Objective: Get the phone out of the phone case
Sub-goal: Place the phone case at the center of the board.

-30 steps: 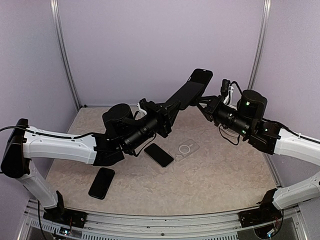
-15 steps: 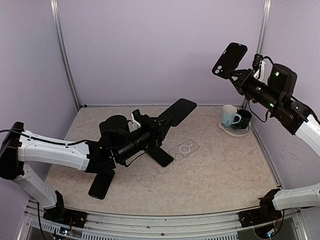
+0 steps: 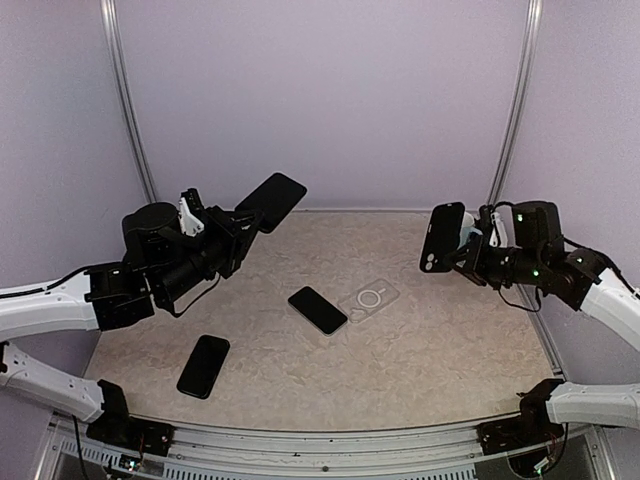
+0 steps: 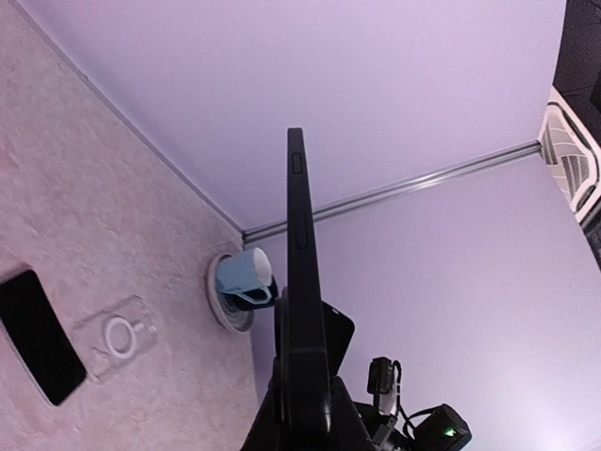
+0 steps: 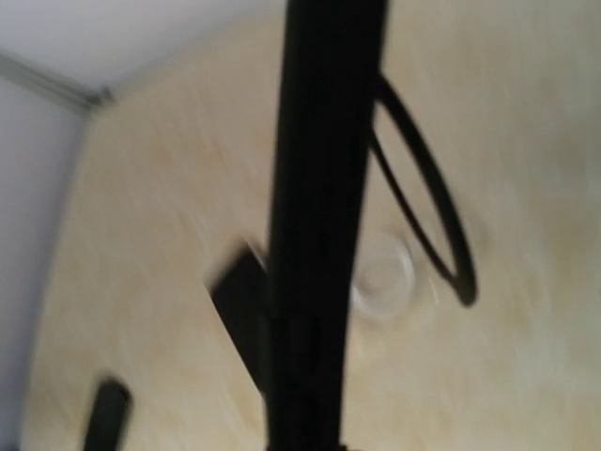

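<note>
Has swung the left hand (image 3: 240, 224) away to the left side since half a second ago, and has dropped the right hand (image 3: 465, 250) from high near the back post to mid-height over the right side of the worktop (image 3: 430, 360).

Pinches the lower end of the bare black phone (image 3: 272, 200) in the left hand, fingers pressed onto it. Holds it aloft, well above the worktop, tilted up toward the back wall. Seen edge-on from the left wrist, with side buttons along its rim.

Grips the empty black phone case (image 3: 443, 237) in the right hand, fingers closed on its edge. Carries it upright in the air, camera cutout at the lower end, well apart from the phone. Appears from the right wrist only as a dark blurred bar.

Further out, leaves a second phone (image 3: 318, 310) lying flat on the middle of the worktop, just beside a clear case (image 3: 368, 298) with a ring on its back. Nearer the front left, a third phone (image 3: 203, 366), also flat. At the back right corner, from the left wrist, a light blue mug (image 4: 246, 279) on a round coaster (image 4: 223, 301).
</note>
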Motion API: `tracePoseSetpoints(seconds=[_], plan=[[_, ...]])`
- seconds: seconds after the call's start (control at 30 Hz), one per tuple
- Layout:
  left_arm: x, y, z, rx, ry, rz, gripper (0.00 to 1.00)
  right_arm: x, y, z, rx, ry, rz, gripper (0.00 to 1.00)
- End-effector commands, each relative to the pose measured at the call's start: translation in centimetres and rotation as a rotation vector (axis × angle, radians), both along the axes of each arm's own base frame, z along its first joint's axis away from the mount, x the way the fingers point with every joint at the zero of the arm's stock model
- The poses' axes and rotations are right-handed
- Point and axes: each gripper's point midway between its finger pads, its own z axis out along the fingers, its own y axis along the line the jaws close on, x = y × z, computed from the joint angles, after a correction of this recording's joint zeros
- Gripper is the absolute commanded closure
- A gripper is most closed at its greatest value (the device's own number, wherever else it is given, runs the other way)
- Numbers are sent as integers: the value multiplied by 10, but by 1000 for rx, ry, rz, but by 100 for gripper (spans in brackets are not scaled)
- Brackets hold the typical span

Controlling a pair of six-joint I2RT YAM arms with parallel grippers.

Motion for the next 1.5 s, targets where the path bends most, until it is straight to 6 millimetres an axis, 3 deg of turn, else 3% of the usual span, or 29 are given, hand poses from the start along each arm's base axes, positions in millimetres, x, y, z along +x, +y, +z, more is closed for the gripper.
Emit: tracePoseSetpoints(seconds=[0.0,0.17,0.33,0.6,0.93,1.17,1.47], plan=[[14,41,-46,275,18,49,100,-37,2,-50,26,149,81,100],[37,84,-80,360,40,12,100,-60,5,-94,64,247,126,100],[54,101,-99,381,11,-110,100,-84,24,-126,158,332,258,100],[81,91,-115,444,-40,-235,100,-99,34,-154,194,400,351,100],[117,82,-166,458,34,-313,100,-97,47,-175,212,450,416,100],[129,74,-198,449,91,-358,100,-93,46,-197,162,494,407,100],[135,71,-228,469,146,-380,100,-81,31,-206,48,498,317,87]])
